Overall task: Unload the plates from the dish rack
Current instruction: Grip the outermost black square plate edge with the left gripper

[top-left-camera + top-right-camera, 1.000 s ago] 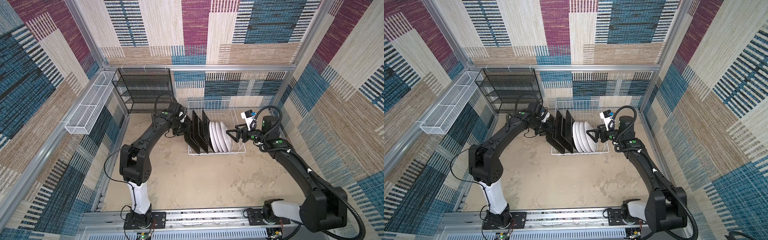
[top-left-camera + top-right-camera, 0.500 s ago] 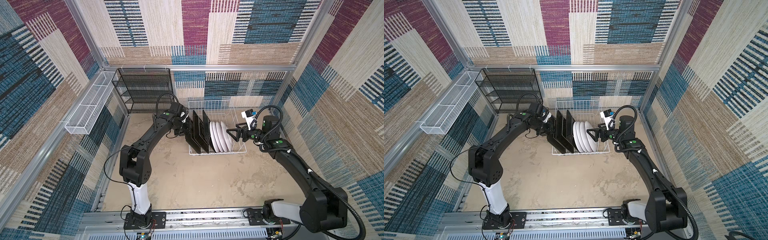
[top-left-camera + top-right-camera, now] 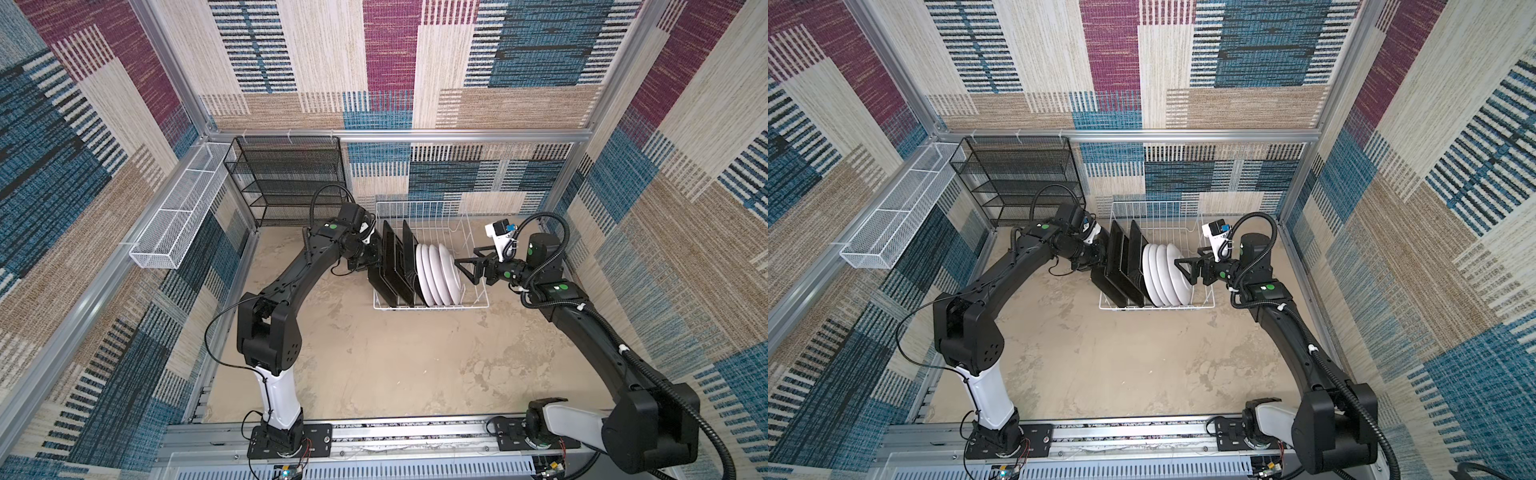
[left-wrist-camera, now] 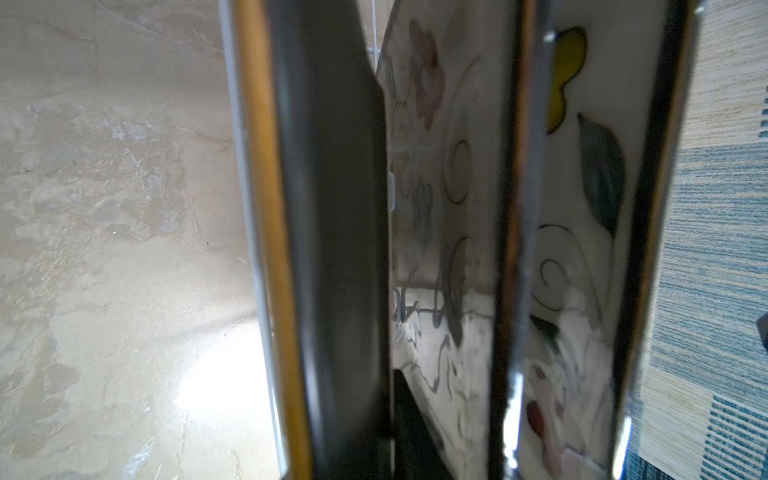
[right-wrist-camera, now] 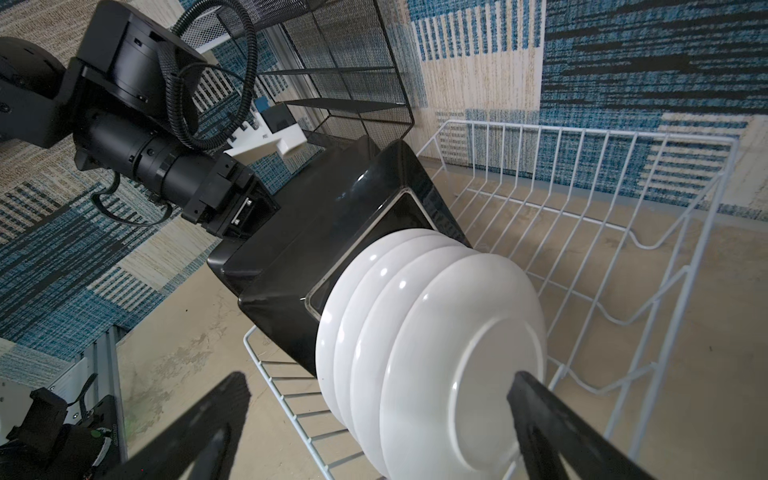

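The white wire dish rack (image 3: 419,204) (image 3: 1158,204) stands by the back wall. Black-backed square plates (image 3: 392,266) (image 3: 1121,266) stand in its left half and several round white plates (image 3: 438,274) (image 3: 1160,274) in the middle. My left gripper (image 3: 373,254) (image 3: 1100,258) is shut on the edge of the outermost square plate (image 4: 340,249) (image 5: 291,232). One finger (image 4: 415,436) lies against its black back, and the other is hidden. My right gripper (image 3: 462,266) (image 3: 1183,266) (image 5: 378,380) is open, right at the back of the nearest round plate (image 5: 465,353).
A black mesh shelf unit (image 3: 286,183) stands at the back left, close behind my left wrist. A long white mesh basket (image 3: 178,216) hangs on the left wall. Sandy floor (image 3: 395,365) stretches in front of the rack, and the rack's far right end holds only bare wires.
The left gripper's jaws have narrowed onto the edge of the outermost square plate. The plates and the right arm have not visibly moved.
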You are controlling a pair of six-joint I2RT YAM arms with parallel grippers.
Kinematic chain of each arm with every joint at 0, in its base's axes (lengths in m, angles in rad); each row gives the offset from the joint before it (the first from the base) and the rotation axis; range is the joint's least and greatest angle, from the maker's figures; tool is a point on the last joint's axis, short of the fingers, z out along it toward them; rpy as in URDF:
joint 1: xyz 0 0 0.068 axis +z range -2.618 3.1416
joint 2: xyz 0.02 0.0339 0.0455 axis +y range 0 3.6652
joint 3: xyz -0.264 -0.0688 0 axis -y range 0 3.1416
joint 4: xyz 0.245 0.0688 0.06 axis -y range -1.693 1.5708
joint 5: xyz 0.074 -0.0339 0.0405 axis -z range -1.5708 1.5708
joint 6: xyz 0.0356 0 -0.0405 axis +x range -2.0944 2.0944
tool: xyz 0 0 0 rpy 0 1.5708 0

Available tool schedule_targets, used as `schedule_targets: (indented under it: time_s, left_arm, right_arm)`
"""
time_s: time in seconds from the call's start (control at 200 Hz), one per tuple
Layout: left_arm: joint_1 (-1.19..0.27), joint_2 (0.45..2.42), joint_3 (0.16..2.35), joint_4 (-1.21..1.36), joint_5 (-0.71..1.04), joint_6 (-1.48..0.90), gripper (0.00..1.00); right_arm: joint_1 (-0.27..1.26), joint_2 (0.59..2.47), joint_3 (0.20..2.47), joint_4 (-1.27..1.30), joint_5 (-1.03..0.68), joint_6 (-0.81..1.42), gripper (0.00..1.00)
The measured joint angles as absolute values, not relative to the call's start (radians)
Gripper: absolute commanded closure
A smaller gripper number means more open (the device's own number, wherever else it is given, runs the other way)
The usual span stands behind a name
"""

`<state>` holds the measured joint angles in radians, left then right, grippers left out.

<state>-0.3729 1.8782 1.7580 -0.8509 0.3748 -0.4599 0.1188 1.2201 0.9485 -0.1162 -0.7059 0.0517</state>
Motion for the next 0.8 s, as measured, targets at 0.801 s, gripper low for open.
schedule_targets:
  time_s: [0.801]
  left_arm:
    - [-0.371,1.876,1.798,-0.893,0.396,-0.471,1.0]
  right_arm:
    - [0.119,1.208,0.949,-0.101,-0.68,0.06,0.0]
